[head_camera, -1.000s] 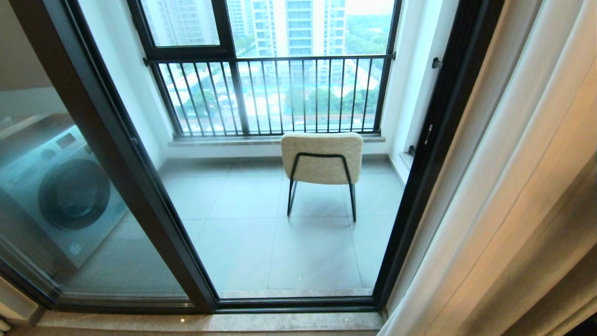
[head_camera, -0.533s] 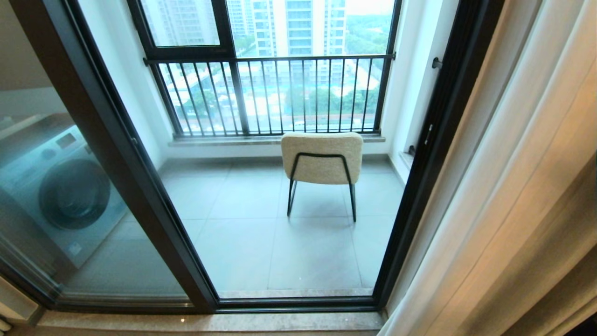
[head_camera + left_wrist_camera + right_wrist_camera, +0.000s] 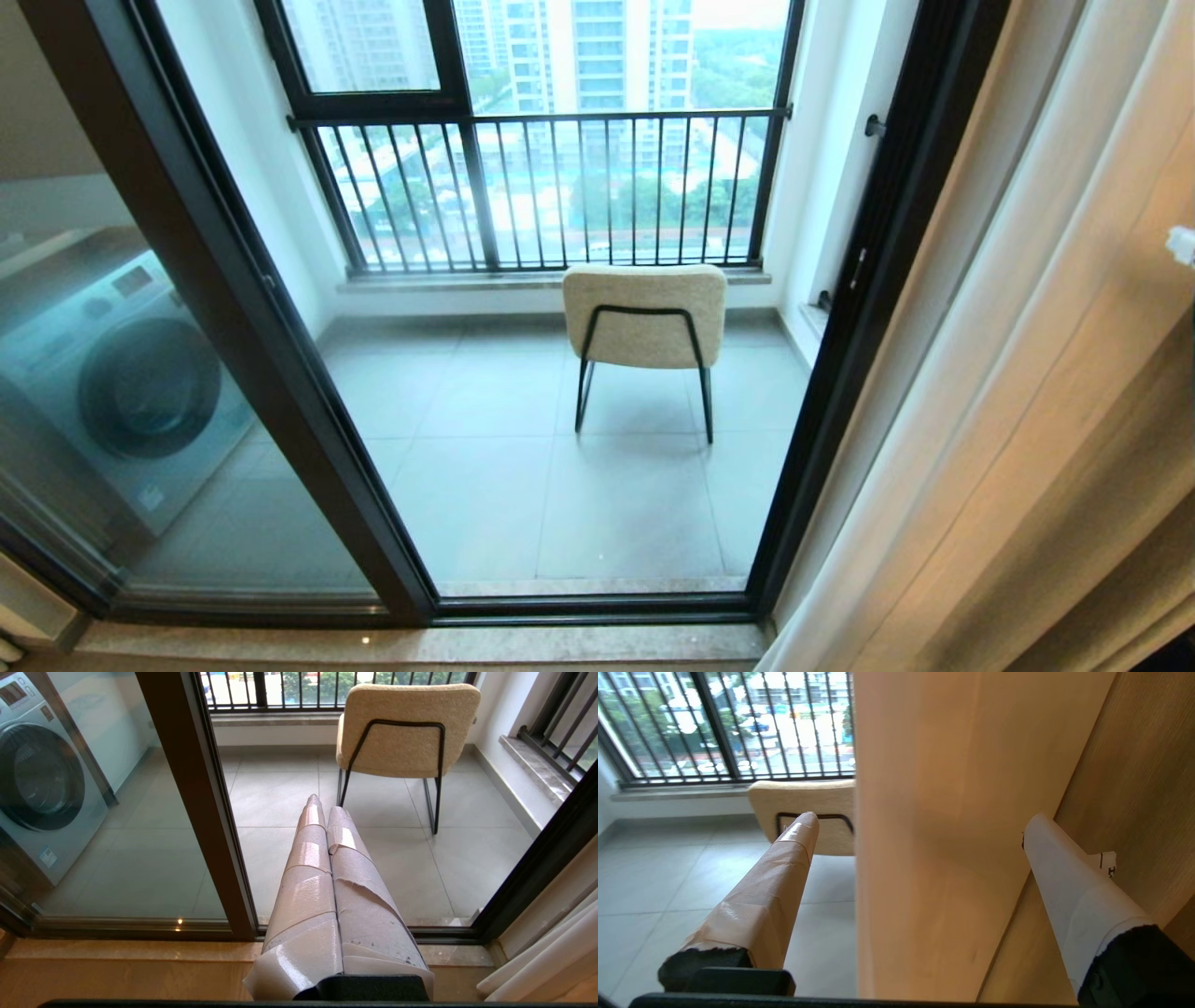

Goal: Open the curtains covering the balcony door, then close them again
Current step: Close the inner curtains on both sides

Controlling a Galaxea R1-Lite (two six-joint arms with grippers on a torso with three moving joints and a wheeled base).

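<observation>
Since the R gripper (image 3: 920, 819) has its tape-wrapped fingers (image 3: 784, 858) spread wide, either side of a tan fold (image 3: 934, 812) w/o pinching it, nothing is gripped yet. The L gripper (image 3: 322, 805) hangs parked facing the door (image 3: 280, 373), fingers clenched together, empty.

Main risk, IMO: wrong cloth. The fold btwn the fingers looks opaque and warm-toned, more like the drape (image 3: 1120, 392) than the curtains (image 3: 920, 448); can't tell for sure. Closing here could drag the heavy drape across instead. Also, soft pleats slip: a shallow pinch may let go mid-pull, and a hard sideways tug could strain the hanging.

Curtains: bunched at the right of the opening, just beside the frame, so the glass is uncovered; closing is prob. the step in hand. They're thin, pale, in long vertical pleats.

Further out: stone sill (image 3: 420, 644), smooth and speckled. Door is clear glass in a dark, matte metal frame. Beyond it, flat grey tiles (image 3: 523, 485), a washer (image 3: 140, 383) w/ round port at left, a chair (image 3: 644, 313) in nubbly cream fabric on thin black legs, then the black-barred railing (image 3: 560, 187).
</observation>
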